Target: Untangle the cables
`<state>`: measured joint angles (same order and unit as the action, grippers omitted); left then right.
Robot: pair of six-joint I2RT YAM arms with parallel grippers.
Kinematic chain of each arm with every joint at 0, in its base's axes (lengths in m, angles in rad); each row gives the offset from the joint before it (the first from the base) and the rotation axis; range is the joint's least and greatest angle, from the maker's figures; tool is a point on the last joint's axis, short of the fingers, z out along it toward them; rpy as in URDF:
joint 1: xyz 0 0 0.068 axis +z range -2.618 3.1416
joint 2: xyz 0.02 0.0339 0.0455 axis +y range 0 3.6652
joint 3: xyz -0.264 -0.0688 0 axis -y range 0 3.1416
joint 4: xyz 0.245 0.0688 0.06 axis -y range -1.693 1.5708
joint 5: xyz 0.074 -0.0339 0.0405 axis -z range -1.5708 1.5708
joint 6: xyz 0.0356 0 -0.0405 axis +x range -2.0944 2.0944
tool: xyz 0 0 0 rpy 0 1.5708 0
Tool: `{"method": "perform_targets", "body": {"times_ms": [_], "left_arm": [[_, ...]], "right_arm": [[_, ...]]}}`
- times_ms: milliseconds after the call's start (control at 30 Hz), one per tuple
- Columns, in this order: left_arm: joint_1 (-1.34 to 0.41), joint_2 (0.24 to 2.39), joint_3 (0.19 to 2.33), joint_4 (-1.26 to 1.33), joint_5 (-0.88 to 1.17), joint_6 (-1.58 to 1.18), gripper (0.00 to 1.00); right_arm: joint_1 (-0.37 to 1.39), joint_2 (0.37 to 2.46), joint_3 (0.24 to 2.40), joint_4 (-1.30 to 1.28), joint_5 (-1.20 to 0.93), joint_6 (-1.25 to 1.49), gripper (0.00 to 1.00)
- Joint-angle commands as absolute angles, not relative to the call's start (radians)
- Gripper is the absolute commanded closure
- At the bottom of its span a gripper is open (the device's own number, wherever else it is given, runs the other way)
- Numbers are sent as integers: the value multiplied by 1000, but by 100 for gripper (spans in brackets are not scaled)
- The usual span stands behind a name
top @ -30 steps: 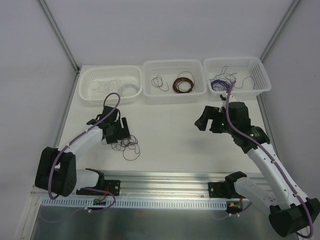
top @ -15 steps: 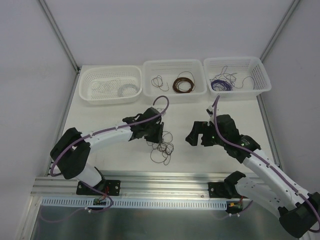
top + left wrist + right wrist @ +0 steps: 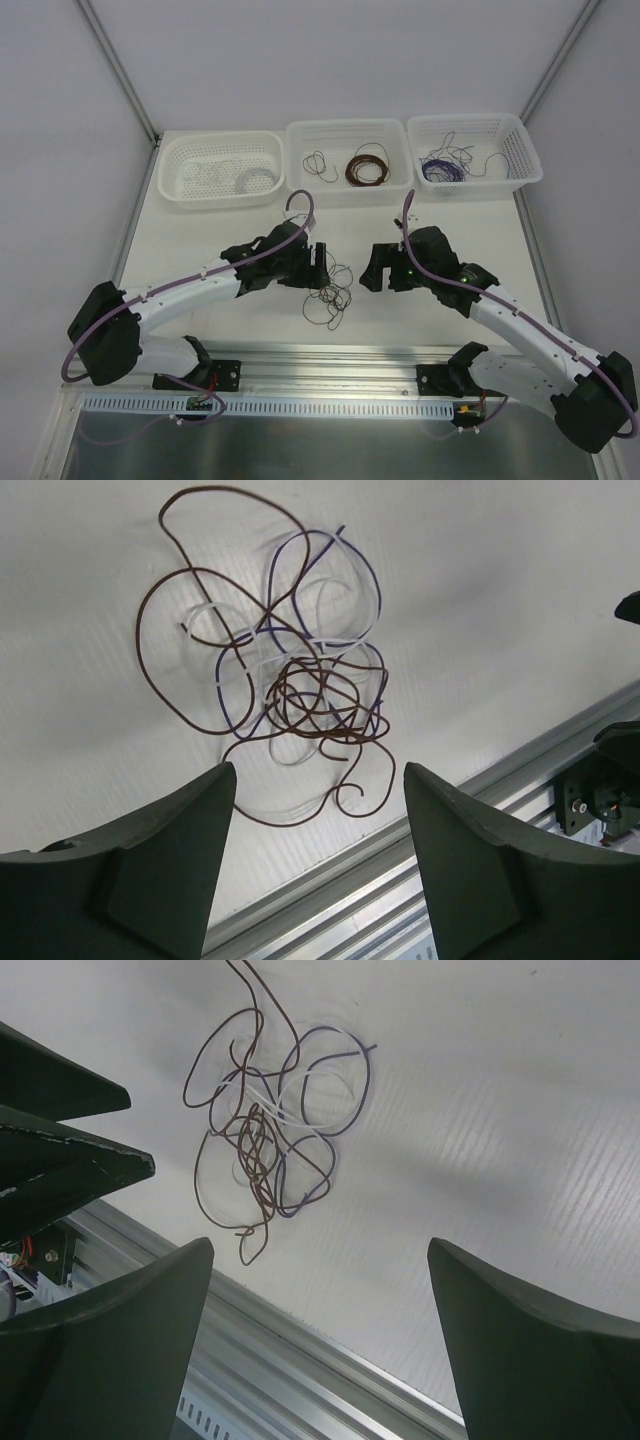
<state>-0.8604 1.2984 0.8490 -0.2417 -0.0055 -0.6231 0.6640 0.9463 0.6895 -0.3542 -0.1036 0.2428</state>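
cables (image 3: 290, 690), tangled brown, purple and pale loops, left claw (image 3: 318, 780) spread, right claw (image 3: 320, 1250) spread

The cables (image 3: 290, 695) are seen as dark brown, purple and pale grey-white strands against the white, finely ribbed counter (image 3: 500, 1140). The left hand (image 3: 318, 775) and right hand (image 3: 321, 1250) are shown with dark grey fingers. The baskets (image 3: 346, 124) along the far edge are white and lattice-patterned, and the coil (image 3: 367, 167) in the middle one is brown.
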Motion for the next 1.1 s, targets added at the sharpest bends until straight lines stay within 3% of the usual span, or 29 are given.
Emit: {"method": "perform_targets", "body": {"times_ms": [0,367,900,1033,1067], "left_arm": [[-870,1313,810,-227,-40,-715,32],[-917,1463,845,-147,-38,-425,59],[-939,1575,884,-87,-46,-296,73],[-942,1557,884,-87,-32,-288,88],[-942,1543,877,-87,-28,-290,98]], "right_arm": [[672,985,706,-279,-123,235,8],[698,1019,686,-235,-146,261,10],[718,1069,698,-203,-153,276,11],[718,1094,692,-176,-169,294,11],[719,1101,690,-172,-170,299,11]]}}
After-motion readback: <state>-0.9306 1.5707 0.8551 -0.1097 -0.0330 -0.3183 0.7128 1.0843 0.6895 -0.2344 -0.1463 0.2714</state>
